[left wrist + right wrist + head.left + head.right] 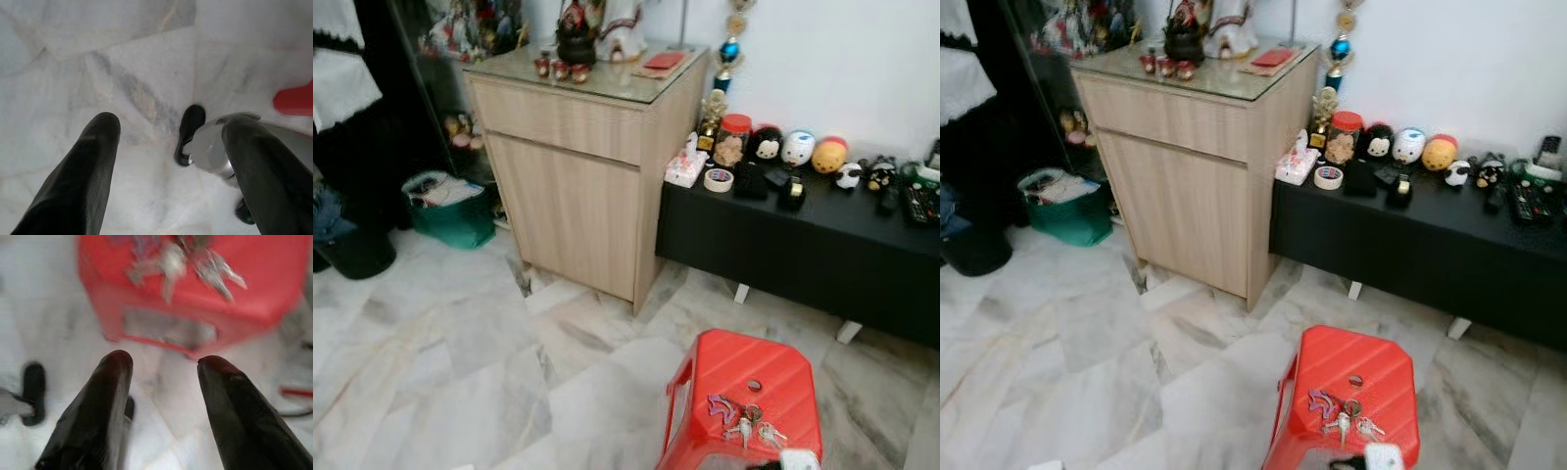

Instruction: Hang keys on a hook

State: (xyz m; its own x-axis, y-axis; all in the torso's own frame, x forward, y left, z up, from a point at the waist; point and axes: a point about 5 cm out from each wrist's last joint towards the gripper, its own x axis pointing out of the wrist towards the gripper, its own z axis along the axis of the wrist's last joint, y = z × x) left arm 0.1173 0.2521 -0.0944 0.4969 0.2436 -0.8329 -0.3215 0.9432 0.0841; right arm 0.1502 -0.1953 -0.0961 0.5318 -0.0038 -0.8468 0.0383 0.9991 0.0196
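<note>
The stool is cut off by the bottom of the head views, so its near edge and legs are hidden. The right wrist view is blurred: the keys there are only grey streaks, and single keys cannot be told apart. No hook can be made out among the small things on the black bench or on the wooden cabinet.

The keys lie on the red stool's seat, close to its near edge, with a purple tag on their left side. The stool stands on the marble floor, well apart from the cabinet.

The right gripper hangs over the floor just short of the stool's near edge, its two black fingers spread wide and holding nothing; the keys lie beyond and above its fingertips, not touched. The left gripper is also spread and empty, pointing down at bare marble, with a corner of the stool at the side of its view.
</note>
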